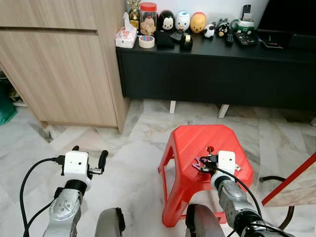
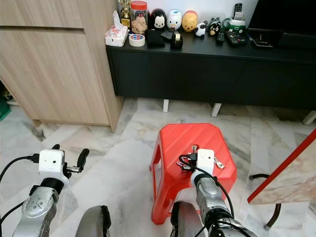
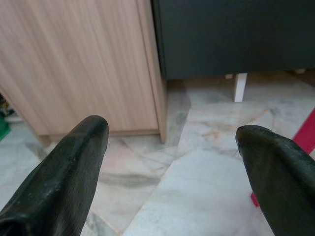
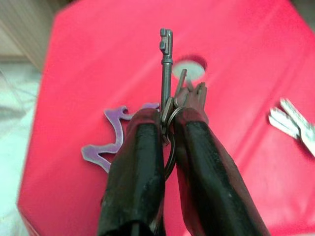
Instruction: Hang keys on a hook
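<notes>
- Right hand (image 4: 170,123) is clamping fingers on the keys (image 4: 167,73) by the ring, w/ one long key sticking straight out past the fingertips; hand is hovering over the red stool (image 1: 197,143), near its front edge.
- Purple tag (image 4: 106,142) is hanging beside the hand over the stool top; a 2nd pair of silver keys (image 4: 293,123) is lying on the stool on the hand's other side, apart from it.
- Stool's centre hole (image 4: 192,69) is sitting just beside the long key's shaft.
- Left hand (image 3: 172,162) is holding fingers wide apart, nothing btwn them, over open marble floor (image 1: 133,163), well apart from the stool.
- Ahead of the left hand: wood cabinet (image 1: 64,64), its corner meeting the floor.
- Ahead of both hands: long black counter (image 1: 212,74) on white legs, carrying tape roll (image 1: 146,41), jar (image 1: 148,17), round toy figures (image 1: 182,20), remotes (image 1: 244,38).
- A red-edged board (image 1: 291,185) is leaning near the right hand's outer side.
- Floor btwn stool and counter is giving room to move.
</notes>
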Robot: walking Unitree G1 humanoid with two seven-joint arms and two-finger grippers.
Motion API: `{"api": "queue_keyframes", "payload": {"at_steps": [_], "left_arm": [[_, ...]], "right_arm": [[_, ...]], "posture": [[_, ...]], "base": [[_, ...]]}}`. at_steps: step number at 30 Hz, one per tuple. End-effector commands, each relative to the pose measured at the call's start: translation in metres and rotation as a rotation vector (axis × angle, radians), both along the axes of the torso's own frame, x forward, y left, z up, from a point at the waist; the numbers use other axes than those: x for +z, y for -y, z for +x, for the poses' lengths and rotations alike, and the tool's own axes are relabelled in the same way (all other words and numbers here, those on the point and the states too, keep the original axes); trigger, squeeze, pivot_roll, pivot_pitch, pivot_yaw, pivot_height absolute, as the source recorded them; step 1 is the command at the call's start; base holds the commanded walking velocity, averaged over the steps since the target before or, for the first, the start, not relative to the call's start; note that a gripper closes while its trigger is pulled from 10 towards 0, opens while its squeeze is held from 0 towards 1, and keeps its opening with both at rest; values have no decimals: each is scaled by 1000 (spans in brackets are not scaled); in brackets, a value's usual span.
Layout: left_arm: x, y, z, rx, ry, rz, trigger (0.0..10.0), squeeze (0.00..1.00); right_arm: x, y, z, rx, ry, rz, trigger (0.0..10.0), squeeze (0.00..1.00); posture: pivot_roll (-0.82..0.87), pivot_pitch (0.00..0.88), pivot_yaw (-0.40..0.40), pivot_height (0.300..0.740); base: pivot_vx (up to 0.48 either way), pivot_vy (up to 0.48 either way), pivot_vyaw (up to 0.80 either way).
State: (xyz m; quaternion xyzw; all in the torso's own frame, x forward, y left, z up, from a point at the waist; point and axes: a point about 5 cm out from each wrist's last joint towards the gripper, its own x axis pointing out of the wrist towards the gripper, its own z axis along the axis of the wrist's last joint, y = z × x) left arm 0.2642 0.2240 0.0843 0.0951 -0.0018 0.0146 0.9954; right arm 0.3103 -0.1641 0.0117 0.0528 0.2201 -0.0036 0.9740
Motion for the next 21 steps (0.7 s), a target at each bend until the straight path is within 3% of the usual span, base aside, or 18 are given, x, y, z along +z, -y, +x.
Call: {"api": "queue_keyframes", "payload": {"at_steps": [1, 12, 13, 14, 15, 21], "left_arm": [[2, -1, 4, 7, 13, 18, 10000, 0], [1, -6, 21, 47, 46, -4, 10000, 0], [1, -6, 22, 49, 50, -9, 10000, 0], [1, -6, 23, 52, 52, -13, 10000, 0], [1, -7, 25, 58, 55, -25, 10000, 0], [-6, -9, 21, 71, 46, -39, 10000, 0]], "right_arm": [[13, 5, 9, -6, 72, -4, 0, 0], [44, 7, 21, 67, 281, -66, 0, 0], [46, 6, 21, 75, 293, -68, 3216, 0], [47, 5, 21, 81, 299, -67, 5804, 0], [48, 2, 20, 100, 306, -59, 10000, 0], [45, 3, 11, 111, 305, -43, 10000, 0]], "posture": [[135, 0, -73, 564], [112, 0, -86, 564], [109, 0, -87, 564], [106, 0, -87, 564], [101, 0, -88, 564], [85, 0, -84, 564]], "base": [[0, 0, 0], [0, 0, 0], [0, 0, 0], [0, 0, 0], [0, 0, 0], [0, 0, 0]]}}
